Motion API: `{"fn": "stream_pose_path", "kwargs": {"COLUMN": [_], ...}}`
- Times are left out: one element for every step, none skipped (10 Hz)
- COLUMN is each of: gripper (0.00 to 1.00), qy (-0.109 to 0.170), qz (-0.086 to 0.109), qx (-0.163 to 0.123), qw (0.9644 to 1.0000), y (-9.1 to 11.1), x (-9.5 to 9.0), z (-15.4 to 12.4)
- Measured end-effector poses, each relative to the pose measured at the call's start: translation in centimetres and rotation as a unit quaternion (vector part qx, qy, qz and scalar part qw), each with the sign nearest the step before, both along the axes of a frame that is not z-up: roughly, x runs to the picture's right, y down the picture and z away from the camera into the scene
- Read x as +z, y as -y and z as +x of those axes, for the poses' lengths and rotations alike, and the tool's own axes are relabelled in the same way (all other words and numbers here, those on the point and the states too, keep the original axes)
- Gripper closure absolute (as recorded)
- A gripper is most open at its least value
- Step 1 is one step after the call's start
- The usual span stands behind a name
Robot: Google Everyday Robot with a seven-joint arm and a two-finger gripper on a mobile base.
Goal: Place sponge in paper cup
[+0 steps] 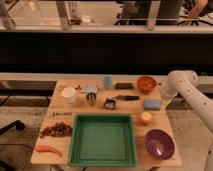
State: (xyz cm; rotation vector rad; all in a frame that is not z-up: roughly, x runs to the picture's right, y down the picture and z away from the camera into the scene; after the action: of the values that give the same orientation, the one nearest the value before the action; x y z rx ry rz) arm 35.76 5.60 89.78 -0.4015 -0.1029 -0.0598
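The sponge (151,104) is a small light-blue block lying flat near the table's right edge. The paper cup (68,95) is short and white and stands upright at the left of the table, far from the sponge. My white arm comes in from the right. My gripper (167,94) is at the arm's end by the table's right edge, just right of and slightly behind the sponge, not touching it.
A green tray (75,145) fills the front middle. A blue-grey tumbler (107,82), dark brown bar (124,85) and orange bowl (146,83) stand at the back. A metal cup (91,98), purple bowl (159,144), orange fruit (145,118) and grapes (55,131) are also on the table.
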Motion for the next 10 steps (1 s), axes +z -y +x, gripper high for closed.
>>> {"fn": "stream_pose_path", "kwargs": {"gripper": [0.20,0.20,0.20,0.20,0.20,0.20,0.20,0.20,0.20,0.20], "qy": [-0.005,-0.009,-0.012,-0.014,-0.015,-0.015,-0.013,-0.010,-0.007,0.000], "qz": [-0.003,-0.008,-0.012,-0.017,-0.022,-0.031,-0.037,-0.041,-0.045,-0.050], "qx": [0.017,0.031,0.038,0.047,0.053,0.057,0.062,0.063,0.063,0.062], "qw": [0.9998,0.9994,0.9991,0.9986,0.9982,0.9977,0.9973,0.9971,0.9970,0.9968], "y": [-0.3,-0.8,-1.0,-1.3,-1.5,-2.0,-2.1,-2.3,-2.3,-2.3], "x": [0.3,0.7,0.9,1.3,1.6,1.9,2.3,2.5,2.7,2.9], "z": [0.4,0.7,0.7,0.8,0.8,0.8,0.7,0.4,0.0,-0.6]}}
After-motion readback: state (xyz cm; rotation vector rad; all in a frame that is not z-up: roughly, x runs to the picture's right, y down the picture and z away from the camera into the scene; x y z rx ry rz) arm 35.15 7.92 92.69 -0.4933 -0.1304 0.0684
